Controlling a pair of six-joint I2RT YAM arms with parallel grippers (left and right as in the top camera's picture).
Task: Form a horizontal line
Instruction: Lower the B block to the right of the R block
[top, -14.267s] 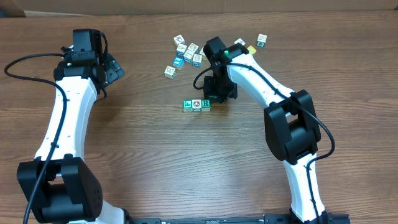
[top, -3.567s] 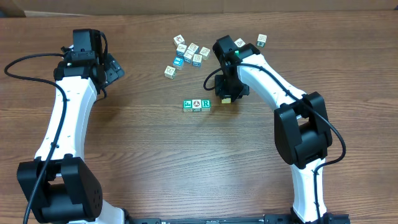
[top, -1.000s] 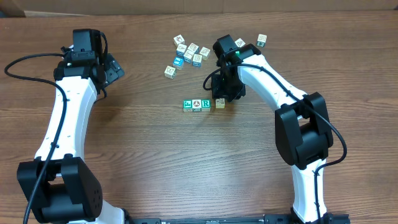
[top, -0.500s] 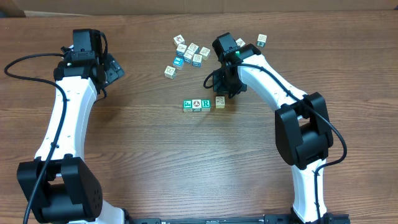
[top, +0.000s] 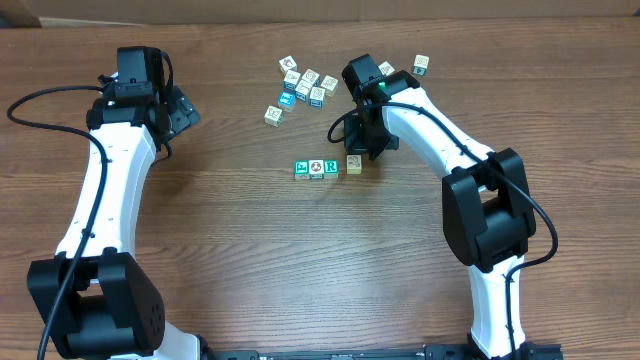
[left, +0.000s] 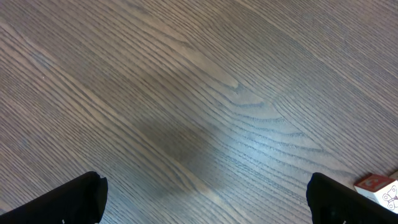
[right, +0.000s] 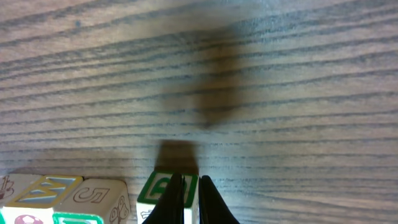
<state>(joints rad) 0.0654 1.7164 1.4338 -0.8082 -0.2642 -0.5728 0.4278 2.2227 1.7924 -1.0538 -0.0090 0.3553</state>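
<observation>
Overhead: brown wood-grain table (top: 250, 260); wrist views show left gripper (left: 208, 199) spread wide, right gripper (right: 191, 200) closed empty.

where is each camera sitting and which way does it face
overhead: fixed above the table, looking straight down; left arm, right arm, block row, block pile.
left wrist: on the left arm, facing down at bare wood; open left gripper at the bottom corners, one block lower right.
right wrist: on the right arm, facing down; shut right gripper and blocks at the bottom.
shared: overhead and right wrist both show the right gripper by blocks.
</observation>
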